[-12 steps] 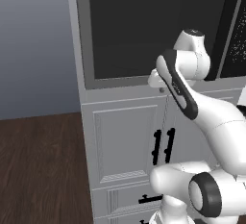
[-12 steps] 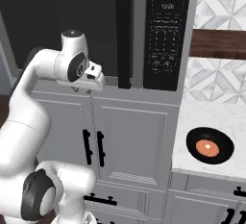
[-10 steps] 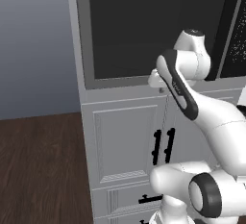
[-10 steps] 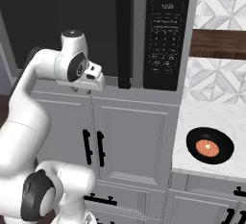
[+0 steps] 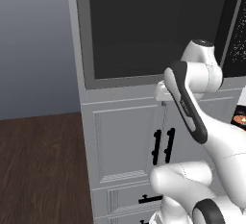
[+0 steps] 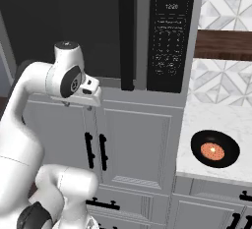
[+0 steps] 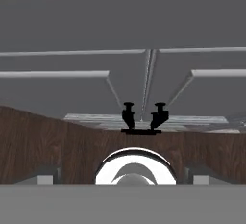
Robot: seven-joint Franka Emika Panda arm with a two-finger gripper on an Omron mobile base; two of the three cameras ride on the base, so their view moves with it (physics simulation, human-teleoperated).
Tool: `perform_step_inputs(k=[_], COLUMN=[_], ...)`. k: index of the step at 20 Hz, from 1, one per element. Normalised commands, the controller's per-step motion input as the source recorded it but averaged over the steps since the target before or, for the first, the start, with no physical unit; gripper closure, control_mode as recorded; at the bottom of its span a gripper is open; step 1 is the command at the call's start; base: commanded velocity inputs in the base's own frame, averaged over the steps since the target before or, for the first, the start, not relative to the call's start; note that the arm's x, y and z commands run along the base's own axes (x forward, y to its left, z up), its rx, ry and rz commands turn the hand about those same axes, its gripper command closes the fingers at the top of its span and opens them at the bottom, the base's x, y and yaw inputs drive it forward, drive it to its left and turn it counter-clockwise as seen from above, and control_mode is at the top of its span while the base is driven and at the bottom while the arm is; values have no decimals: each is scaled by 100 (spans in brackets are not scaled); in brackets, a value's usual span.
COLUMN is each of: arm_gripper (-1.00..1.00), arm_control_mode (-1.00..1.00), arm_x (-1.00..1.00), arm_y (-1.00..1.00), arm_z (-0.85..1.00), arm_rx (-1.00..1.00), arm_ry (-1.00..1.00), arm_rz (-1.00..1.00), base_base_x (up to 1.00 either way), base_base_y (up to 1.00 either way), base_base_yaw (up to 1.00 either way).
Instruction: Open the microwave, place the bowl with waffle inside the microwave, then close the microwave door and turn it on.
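Microwave: built-in, grey, untouched. Microwave door: dark glass, shut flush, its tall black bar handle unheld; every step of the task is judged outstanding. Arm: folded, elbow high, wrist level with the door's lower edge, hand aimed down at the grey cabinet doors. Bowl with waffle: on the counter to the microwave's right, well apart from the arm. Gripper: fingers spread wide, holding nothing.

Pale grey panelled cabinet doors with short black handles are seen low down, dark wood floor and a plain grey wall leftward, patterned tile backsplash over a speckled white counter.
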Motion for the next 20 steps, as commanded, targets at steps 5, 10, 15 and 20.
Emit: perform_step_inputs(k=[5,10,15,20], arm_gripper=[-100,-100,-100,-100], arm_control_mode=[-100,-100,100,100], arm_x=[-47,-43,-17,0], arm_y=[0,0,0,0], arm_z=[-29,-17,-5,0], arm_rx=[0,0,-1,0], arm_ry=[0,0,0,0], arm_rz=[0,0,0,0], base_base_x=[0,0,-23,-16], base_base_y=[0,0,-1,-29], base_base_yaw=[0,0,-2,-3])
